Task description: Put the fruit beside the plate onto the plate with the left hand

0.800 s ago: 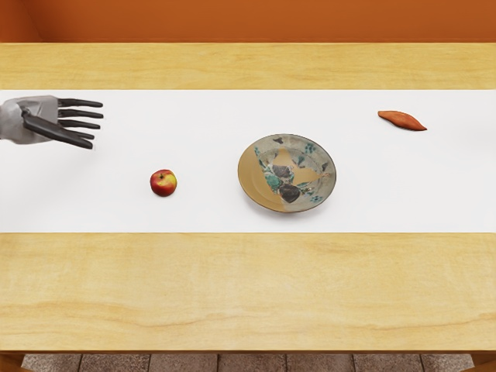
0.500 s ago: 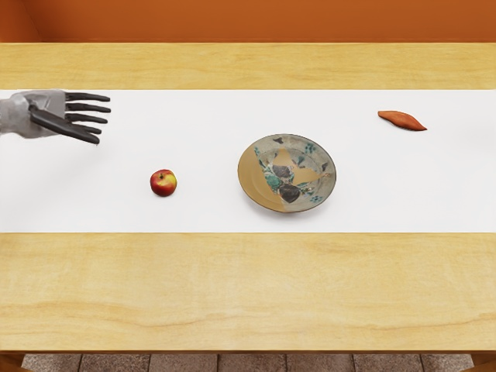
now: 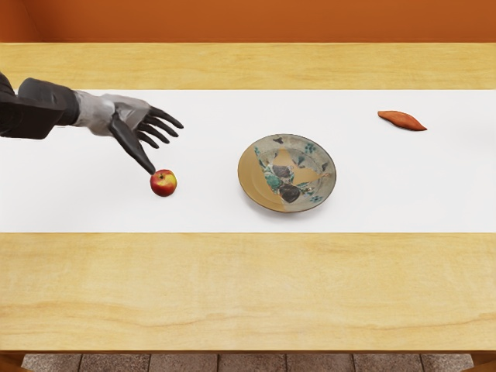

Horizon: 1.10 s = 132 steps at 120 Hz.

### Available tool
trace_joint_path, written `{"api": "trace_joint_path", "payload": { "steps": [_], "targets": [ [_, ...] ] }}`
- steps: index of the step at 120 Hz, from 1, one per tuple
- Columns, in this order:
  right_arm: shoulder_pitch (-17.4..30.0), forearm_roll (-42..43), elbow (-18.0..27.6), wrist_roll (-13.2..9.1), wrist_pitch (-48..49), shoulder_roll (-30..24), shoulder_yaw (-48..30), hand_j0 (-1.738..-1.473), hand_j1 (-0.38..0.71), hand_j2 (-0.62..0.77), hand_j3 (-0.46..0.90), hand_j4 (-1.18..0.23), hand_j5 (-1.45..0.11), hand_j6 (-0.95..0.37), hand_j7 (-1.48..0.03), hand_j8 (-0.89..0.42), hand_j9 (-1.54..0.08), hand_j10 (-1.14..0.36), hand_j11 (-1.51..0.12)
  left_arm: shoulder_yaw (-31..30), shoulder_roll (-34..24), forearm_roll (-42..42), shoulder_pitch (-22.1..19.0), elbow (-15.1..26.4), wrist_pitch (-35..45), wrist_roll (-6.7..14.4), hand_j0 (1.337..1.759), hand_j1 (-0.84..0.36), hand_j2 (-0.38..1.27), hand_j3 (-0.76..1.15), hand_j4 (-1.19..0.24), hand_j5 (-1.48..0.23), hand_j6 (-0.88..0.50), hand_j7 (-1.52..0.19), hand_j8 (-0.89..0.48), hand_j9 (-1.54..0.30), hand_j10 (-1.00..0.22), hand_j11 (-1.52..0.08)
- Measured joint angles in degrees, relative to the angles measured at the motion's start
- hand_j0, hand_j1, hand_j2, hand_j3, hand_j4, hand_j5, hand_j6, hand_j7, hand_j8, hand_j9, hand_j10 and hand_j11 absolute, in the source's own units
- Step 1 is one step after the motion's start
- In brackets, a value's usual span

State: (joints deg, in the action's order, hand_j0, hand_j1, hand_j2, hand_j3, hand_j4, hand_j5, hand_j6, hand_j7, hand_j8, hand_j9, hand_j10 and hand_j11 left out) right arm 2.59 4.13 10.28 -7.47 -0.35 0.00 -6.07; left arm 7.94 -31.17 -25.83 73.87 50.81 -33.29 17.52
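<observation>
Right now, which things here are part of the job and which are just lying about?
Job: left hand, fingers open; apple; plate.
Lying about: sweet potato, far right.

1. Reads as a home dining spot, rendered in a simulator.
2. Shown by a long light-wood table (image 3: 248,294) laid with a white runner (image 3: 403,194).
3. Set with a painted ceramic plate (image 3: 246,167), an apple (image 3: 163,183) beside it, and a sweet potato (image 3: 401,120) well apart.
4. Backed by an orange wall (image 3: 248,19); edged below by grey-brown floor tiles (image 3: 248,363).
</observation>
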Motion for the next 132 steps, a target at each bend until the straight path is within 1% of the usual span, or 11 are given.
{"api": "trace_joint_path", "payload": {
  "steps": [7,12,16,26,40,48,66,78,86,109,132],
  "targets": [
    [0.0,0.0,0.0,0.0,0.0,0.0,0.0,-1.658,-0.32,-0.01,0.0,-0.03,-0.03,-0.03,-0.03,-0.03,-0.03,-0.03,-0.03,-4.5,-0.1,-3.0,4.7,3.2,4.4,0.1,1.658,0.05,0.05,0.0,-0.25,-0.32,-0.25,-0.32,-0.25,-0.32,-0.25,-0.32],
    [0.0,0.0,0.0,0.0,0.0,0.0,0.0,-1.658,-0.32,-0.01,0.0,-0.03,-0.03,-0.03,-0.03,-0.03,-0.03,-0.03,-0.03,-10.8,-0.5,-4.6,11.5,6.1,10.2,0.1,1.658,0.05,0.05,0.0,-0.25,-0.32,-0.25,-0.32,-0.25,-0.32,-0.25,-0.32],
    [0.0,0.0,0.0,0.0,0.0,0.0,0.0,-1.658,-0.32,-0.01,0.0,-0.03,-0.03,-0.03,-0.03,-0.03,-0.03,-0.03,-0.03,-16.3,-0.5,-5.5,15.0,8.6,15.5,0.2,1.658,0.05,0.05,0.0,-0.25,-0.32,-0.25,-0.32,-0.25,-0.32,-0.25,-0.32],
    [0.0,0.0,0.0,0.0,0.0,0.0,0.0,-1.658,-0.32,-0.01,0.0,-0.03,-0.03,-0.03,-0.03,-0.03,-0.03,-0.03,-0.03,-27.2,0.1,-6.7,19.3,13.4,25.4,0.2,1.658,0.05,0.05,0.0,-0.25,-0.32,-0.25,-0.32,-0.25,-0.32,-0.25,-0.32],
    [0.0,0.0,0.0,0.0,0.0,0.0,0.0,-1.658,-0.32,-0.01,0.0,-0.03,-0.03,-0.03,-0.03,-0.03,-0.03,-0.03,-0.03,-40.4,4.9,-7.1,24.8,17.9,35.0,0.5,1.658,0.05,0.05,0.0,-0.25,-0.32,-0.25,-0.32,-0.25,-0.32,-0.25,-0.32],
    [0.0,0.0,0.0,0.0,0.0,0.0,0.0,-1.658,-0.32,-0.01,0.0,-0.03,-0.03,-0.03,-0.03,-0.03,-0.03,-0.03,-0.03,-44.7,6.2,-7.0,25.5,20.0,38.3,2.0,1.658,0.05,0.05,0.0,-0.25,-0.32,-0.25,-0.32,-0.25,-0.32,-0.25,-0.32],
    [0.0,0.0,0.0,0.0,0.0,0.0,0.0,-1.658,-0.32,-0.01,0.0,-0.03,-0.03,-0.03,-0.03,-0.03,-0.03,-0.03,-0.03,-51.4,10.6,-4.8,30.1,24.3,41.4,5.1,1.658,0.05,0.05,0.0,-0.25,-0.32,-0.25,-0.32,-0.25,-0.32,-0.25,-0.32],
    [0.0,0.0,0.0,0.0,0.0,0.0,0.0,-1.658,-0.32,-0.01,0.0,-0.03,-0.03,-0.03,-0.03,-0.03,-0.03,-0.03,-0.03,-54.0,14.7,-2.8,31.1,25.3,42.0,6.3,1.658,0.05,0.05,0.0,-0.25,-0.32,-0.25,-0.32,-0.25,-0.32,-0.25,-0.32],
    [0.0,0.0,0.0,0.0,0.0,0.0,0.0,-1.658,-0.32,-0.01,0.0,-0.03,-0.03,-0.03,-0.03,-0.03,-0.03,-0.03,-0.03,-54.8,14.9,-2.2,31.0,26.1,42.1,7.4,1.658,0.05,0.05,0.0,-0.25,-0.32,-0.25,-0.32,-0.25,-0.32,-0.25,-0.32],
    [0.0,0.0,0.0,0.0,0.0,0.0,0.0,-1.658,-0.32,-0.01,0.0,-0.03,-0.03,-0.03,-0.03,-0.03,-0.03,-0.03,-0.03,-56.0,18.9,-1.5,30.0,27.8,44.7,8.4,1.658,0.05,0.05,0.0,-0.25,-0.32,-0.25,-0.32,-0.25,-0.32,-0.25,-0.32],
    [0.0,0.0,0.0,0.0,0.0,0.0,0.0,-1.658,-0.32,-0.01,0.0,-0.03,-0.03,-0.03,-0.03,-0.03,-0.03,-0.03,-0.03,-56.6,21.6,-1.5,27.5,27.1,49.8,8.6,1.658,0.05,0.05,0.0,-0.25,-0.32,-0.25,-0.32,-0.25,-0.32,-0.25,-0.32]
  ]
}}
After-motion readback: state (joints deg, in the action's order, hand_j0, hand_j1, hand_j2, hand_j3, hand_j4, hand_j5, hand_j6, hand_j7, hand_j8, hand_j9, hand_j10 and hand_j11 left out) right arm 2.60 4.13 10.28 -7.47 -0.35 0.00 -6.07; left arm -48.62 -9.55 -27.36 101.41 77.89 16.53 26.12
